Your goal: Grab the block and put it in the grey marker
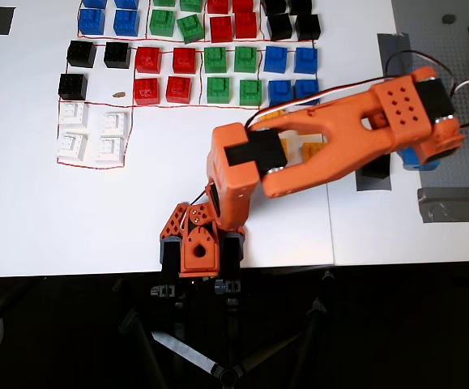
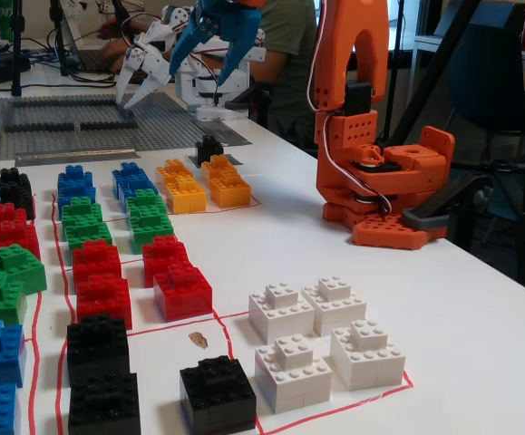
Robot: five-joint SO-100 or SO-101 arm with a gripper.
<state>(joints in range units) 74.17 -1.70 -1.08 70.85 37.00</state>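
In the overhead view the orange arm [image 1: 331,150] covers most of the yellow bricks [image 1: 310,150] and part of the block [image 1: 374,169] on the grey marker [image 1: 373,181] — the pincer's fingers are hidden beneath it. In the fixed view the pincer [image 2: 215,41] is cut by the top edge — the marker cannot be made out there.
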